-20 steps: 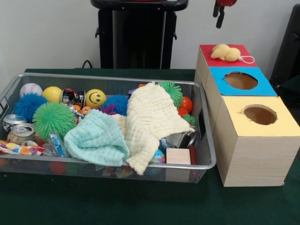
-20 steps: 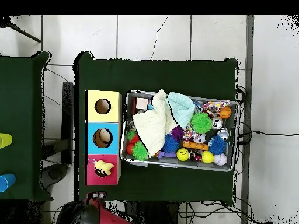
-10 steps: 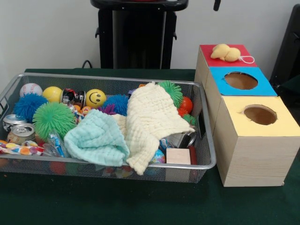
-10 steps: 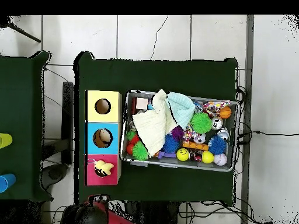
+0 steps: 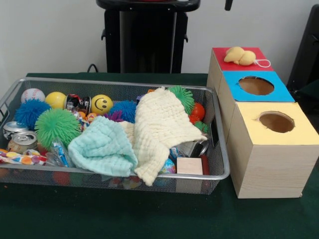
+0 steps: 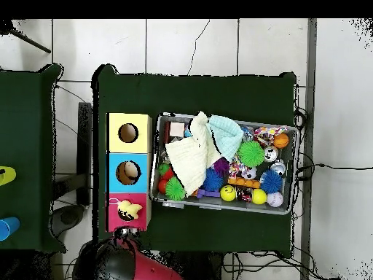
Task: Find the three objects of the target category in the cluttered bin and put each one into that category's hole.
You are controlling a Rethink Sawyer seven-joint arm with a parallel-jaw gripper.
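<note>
The wire mesh bin (image 5: 222, 149) sits on the green table and also shows in the overhead view (image 6: 226, 208). It holds a cream cloth (image 5: 159, 124), a mint cloth (image 5: 102, 147), a yellow smiley ball (image 5: 101, 104), spiky balls, cans and small toys. To its right stand three boxes: red top (image 5: 219, 54), blue top with a hole (image 5: 256, 85), yellow top with a hole (image 5: 276, 121). A yellow plush toy (image 5: 239, 56) lies on the red box over its hole. Only the dark tip of my gripper (image 5: 229, 5) shows, at the top edge above the red box.
The black pedestal (image 5: 147, 35) stands behind the bin. In the overhead view my red and black arm (image 6: 131, 264) sits at the table's edge near the red box (image 6: 128, 211). A second green table (image 6: 29, 157) with cups stands to the left.
My gripper has risen above the red box, so only its tip now shows in the front view. In the overhead view the arm has shifted a little toward the red box. The plush toy has not moved.
</note>
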